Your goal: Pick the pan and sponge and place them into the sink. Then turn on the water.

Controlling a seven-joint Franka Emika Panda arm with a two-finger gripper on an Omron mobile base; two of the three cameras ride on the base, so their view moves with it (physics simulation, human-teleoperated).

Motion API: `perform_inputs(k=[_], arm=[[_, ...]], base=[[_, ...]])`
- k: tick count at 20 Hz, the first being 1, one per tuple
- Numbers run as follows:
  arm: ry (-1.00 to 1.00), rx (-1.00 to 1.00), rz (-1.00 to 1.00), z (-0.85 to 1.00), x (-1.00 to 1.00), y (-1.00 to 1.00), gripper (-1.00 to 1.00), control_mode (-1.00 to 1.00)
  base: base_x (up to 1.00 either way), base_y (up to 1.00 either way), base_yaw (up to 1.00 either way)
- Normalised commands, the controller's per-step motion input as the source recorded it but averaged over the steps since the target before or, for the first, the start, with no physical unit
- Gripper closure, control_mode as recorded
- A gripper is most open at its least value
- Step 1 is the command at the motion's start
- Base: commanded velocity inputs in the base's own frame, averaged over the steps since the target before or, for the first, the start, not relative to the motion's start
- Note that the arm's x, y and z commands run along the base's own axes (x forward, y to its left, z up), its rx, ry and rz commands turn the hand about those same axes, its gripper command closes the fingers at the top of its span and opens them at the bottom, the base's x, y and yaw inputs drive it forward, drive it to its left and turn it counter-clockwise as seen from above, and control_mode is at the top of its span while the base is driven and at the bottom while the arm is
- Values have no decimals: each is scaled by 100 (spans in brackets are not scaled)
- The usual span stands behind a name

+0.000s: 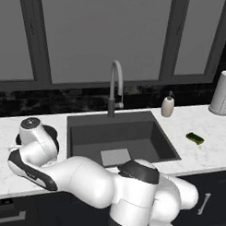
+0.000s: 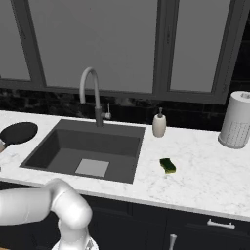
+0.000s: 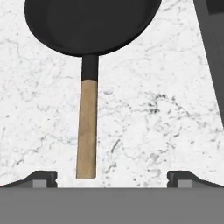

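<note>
The black pan [image 3: 89,24] lies on the marble counter left of the sink [image 1: 114,133], its wooden handle [image 3: 86,131] pointing back toward my hand. My gripper [image 3: 113,180] hangs open above the counter. The handle's end lies between the two fingertips, left of centre and touching neither. In the left base view my wrist covers most of the pan [image 1: 54,133]. The right base view shows the pan [image 2: 18,132] at the far left. The green sponge [image 1: 194,138] [image 2: 167,165] lies on the counter right of the sink [image 2: 83,141].
The grey gooseneck faucet [image 1: 116,82] [image 2: 90,88] rises behind the sink. A beige soap dispenser [image 1: 167,106] [image 2: 159,124] stands to its right, and a paper towel roll [image 1: 222,93] [image 2: 237,119] at the far right. Dark windows back the counter.
</note>
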Motion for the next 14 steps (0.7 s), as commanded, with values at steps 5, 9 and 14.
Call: perform_inputs(k=[5, 9, 14], arm=[[0, 0, 0, -30, 24, 9, -100, -100], [2, 0, 0, -32, 26, 19, -100, -100], [5, 0, -1, -28, 28, 20, -100, -100]], base=[[0, 0, 0], [0, 0, 0], [0, 0, 0]])
